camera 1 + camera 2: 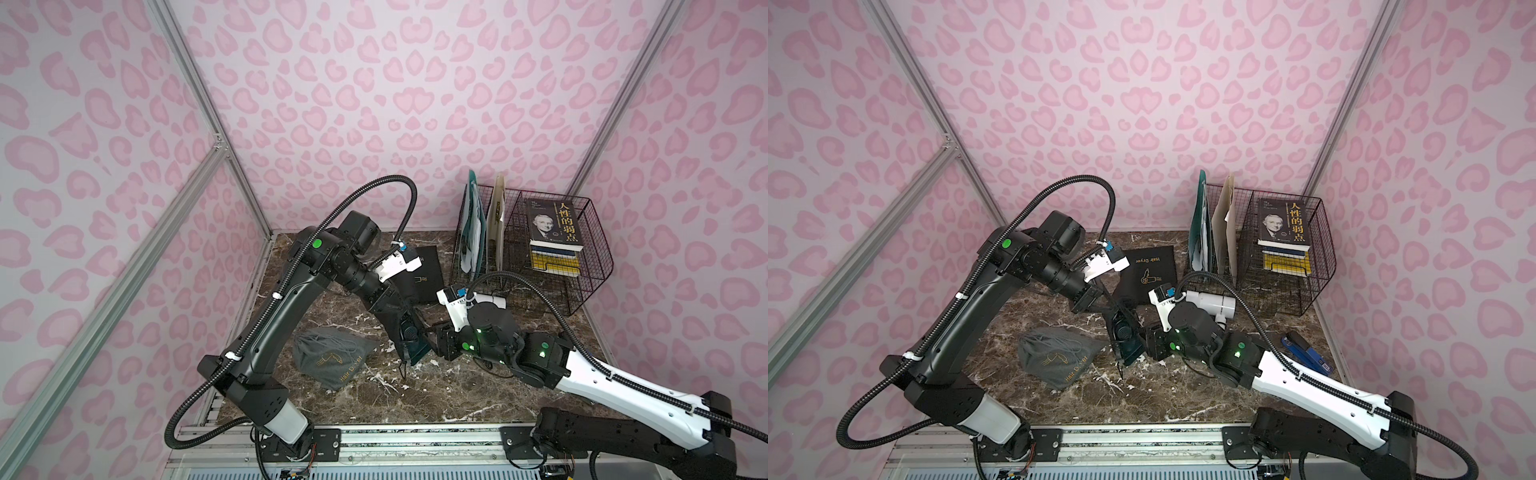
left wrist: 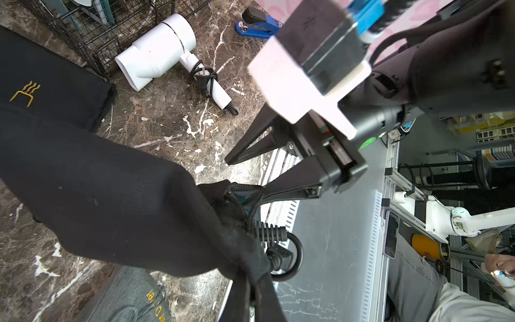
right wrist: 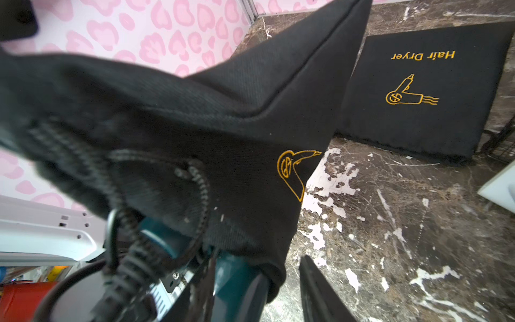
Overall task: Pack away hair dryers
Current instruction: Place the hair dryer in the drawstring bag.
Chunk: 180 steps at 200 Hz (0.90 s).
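- The marble-patterned bench is carrying everything, with both pincers meeting over its middle.
- A wire basket is standing at the back of the bench, beyond the right pincer, and is holding stacked books and upright folders.
- A black pouch is hanging lifted off the bench from the left pincer, its open mouth facing the right pincer.
- A second black pouch with gold "Hair Dryer" print is lying flat on the bench beyond both pincers, towards the back wall.
- A grey pouch is lying crumpled near the left pincer, on the side away from the right pincer.
- The white hair dryer is lying on its side behind the right pincer, between it and the basket, its cord wound round the handle.
- A teal hair dryer is sitting partly inside the hanging pouch, its handle end and black cord sticking out at the mouth.
- The left pincer is clamping closed on the rim of the hanging pouch.
- The right pincer is standing with jaws apart, gripping nothing; one finger is pressing at the pouch mouth beside the teal dryer, and the other is hanging free.
- A blue stapler is lying well apart from the right pincer, beside that arm's forearm.
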Tool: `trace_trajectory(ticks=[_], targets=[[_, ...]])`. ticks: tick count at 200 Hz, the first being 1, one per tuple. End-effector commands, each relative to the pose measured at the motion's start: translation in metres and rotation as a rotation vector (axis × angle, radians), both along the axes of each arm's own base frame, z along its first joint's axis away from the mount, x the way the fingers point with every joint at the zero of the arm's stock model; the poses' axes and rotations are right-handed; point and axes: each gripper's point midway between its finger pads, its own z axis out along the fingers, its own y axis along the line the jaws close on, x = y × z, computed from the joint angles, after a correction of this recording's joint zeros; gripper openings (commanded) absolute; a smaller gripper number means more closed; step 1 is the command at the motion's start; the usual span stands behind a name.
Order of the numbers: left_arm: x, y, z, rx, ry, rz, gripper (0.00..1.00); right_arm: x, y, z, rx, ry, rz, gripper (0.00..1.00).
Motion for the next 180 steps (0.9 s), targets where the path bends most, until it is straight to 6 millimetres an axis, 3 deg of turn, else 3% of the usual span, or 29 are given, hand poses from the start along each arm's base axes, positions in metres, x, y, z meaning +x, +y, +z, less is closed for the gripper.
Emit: trace_trajectory(ticks=[1, 74, 180], targets=[[-0.008, -0.003, 0.011, -0.049, 0.009, -0.032, 0.02, 0.005, 0.005, 0.007, 0.007, -0.04, 0.008, 0.5], [-0.022, -0.004, 0.018, -0.096, 0.039, -0.088, 0.02, -0.001, 0.014, 0.002, 0.0, -0.053, 0.083, 0.53], [-0.023, -0.003, 0.017, -0.08, 0.038, -0.123, 0.02, -0.013, 0.015, -0.005, 0.041, -0.044, 0.165, 0.53]])
